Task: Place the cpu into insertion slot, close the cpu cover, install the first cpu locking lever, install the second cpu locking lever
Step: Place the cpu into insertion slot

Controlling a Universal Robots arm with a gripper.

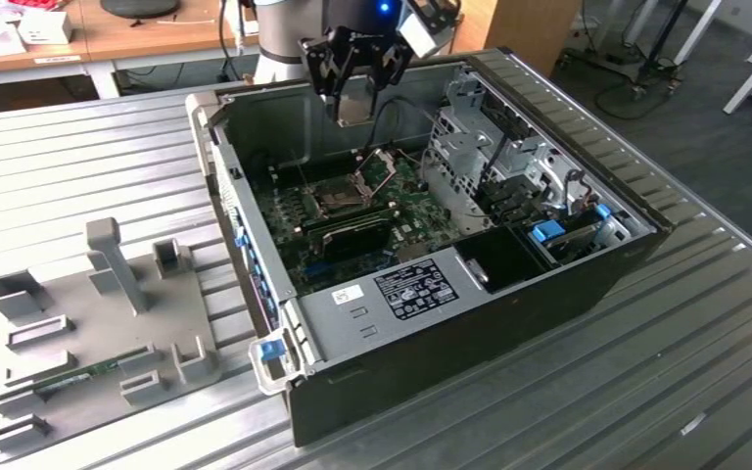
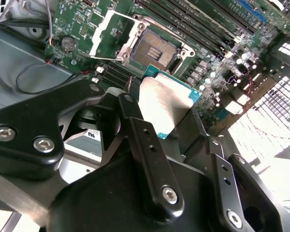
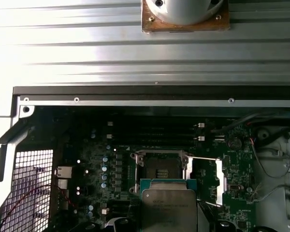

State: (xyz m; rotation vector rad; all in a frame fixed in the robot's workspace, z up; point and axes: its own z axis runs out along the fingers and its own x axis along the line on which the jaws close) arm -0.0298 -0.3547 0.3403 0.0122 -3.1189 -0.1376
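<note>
In the exterior view the pincer (image 1: pixel 353 101) hangs over the open computer case (image 1: pixel 611 279), which lies on the ribbed metal bench (image 1: pixel 689 382). It is closed on the cpu (image 1: pixel 352 110), held well above the green board (image 1: pixel 308 257). Below it the socket (image 1: pixel 330 201) lies bare, and the cover (image 1: pixel 379 168) is tilted up just beside it. A grey tray (image 1: pixel 102 328) rests on the bench toward the exterior view's left, apart from the case.

In the second wrist view the pincer (image 2: pixel 166 123) has its black fingers (image 2: pixel 142 137) clamped on opposite edges of the cpu (image 2: pixel 166 99), silvery face showing. Past it lies the socket (image 2: pixel 157 50), its dark centre uncovered, with the cover (image 2: pixel 111 34) swung open alongside.

In the first wrist view the cpu (image 3: pixel 169 210) is in front of the socket (image 3: pixel 159 166) and not seated in it. The cover (image 3: pixel 209 181) is folded out to one side.
</note>
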